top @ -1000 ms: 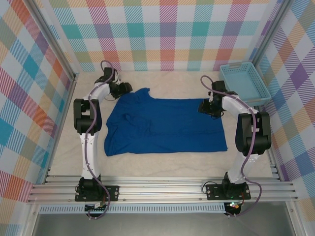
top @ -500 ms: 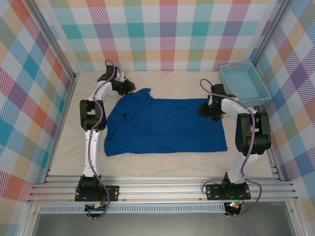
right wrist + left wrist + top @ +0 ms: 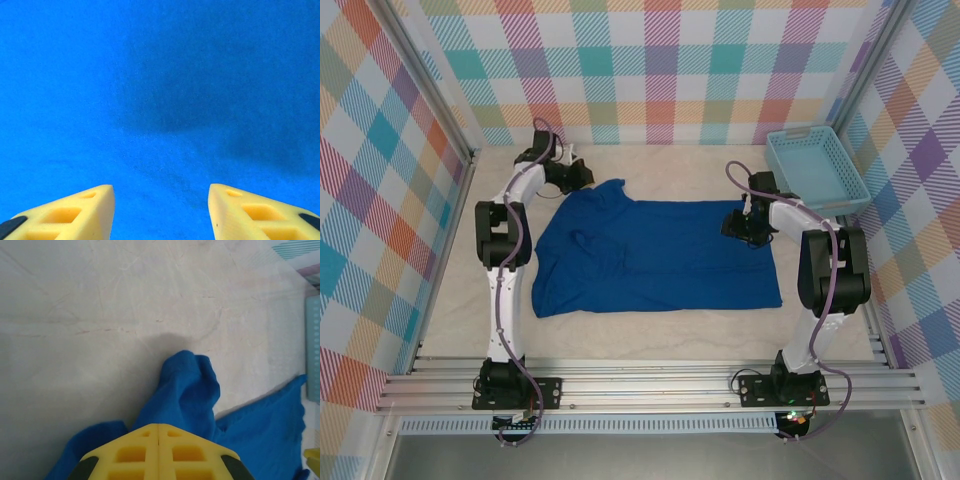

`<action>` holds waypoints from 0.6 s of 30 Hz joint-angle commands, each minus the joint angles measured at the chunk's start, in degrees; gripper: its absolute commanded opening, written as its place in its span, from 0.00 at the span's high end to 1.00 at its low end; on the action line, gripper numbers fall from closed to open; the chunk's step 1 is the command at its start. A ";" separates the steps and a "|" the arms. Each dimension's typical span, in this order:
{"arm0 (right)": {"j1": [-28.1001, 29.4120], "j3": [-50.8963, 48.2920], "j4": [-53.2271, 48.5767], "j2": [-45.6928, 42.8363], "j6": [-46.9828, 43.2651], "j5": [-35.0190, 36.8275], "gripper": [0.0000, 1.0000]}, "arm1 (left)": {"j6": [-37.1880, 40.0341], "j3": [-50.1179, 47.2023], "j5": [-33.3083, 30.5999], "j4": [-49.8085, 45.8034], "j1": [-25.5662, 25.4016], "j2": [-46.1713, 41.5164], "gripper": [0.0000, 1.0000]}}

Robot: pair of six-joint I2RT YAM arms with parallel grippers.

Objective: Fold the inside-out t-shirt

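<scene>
Blue t-shirt (image 3: 655, 255) lies spread flat on the table (image 3: 650, 325), about centre, long side running left to right, with wrinkles on its left half. Left fingers (image 3: 130, 455) are at the t-shirt's far-left corner, clenched together. A bunched bit of blue cloth pokes out just ahead of the tips, humped up off the table, and more cloth shows on both sides below them, but they look to be holding nothing, just above that corner. Right fingers (image 3: 75, 212) are spread apart with nothing between them, pointing at smooth blue cloth close below; cannot tell if they touch it. From above they sit at the t-shirt's far-right corner. Light-blue basket (image 3: 817, 168) is in the table's far-right corner, beside the right arm, apart from the t-shirt. The arms reach out from the near edge, one along each side of the t-shirt.
</scene>
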 commanded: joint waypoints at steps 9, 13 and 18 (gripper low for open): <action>0.77 -0.92 1.32 2.19 0.42 -1.68 0.48 | 9.18 7.43 -13.70 -9.12 -0.31 1.93 0.52; 0.86 -1.22 1.04 1.48 0.10 -1.20 0.48 | 10.24 15.49 -14.54 -15.07 -0.53 6.98 0.50; 0.86 -1.39 0.95 1.04 -0.18 -0.28 0.48 | 10.67 17.10 -10.50 -17.42 -0.97 8.58 0.53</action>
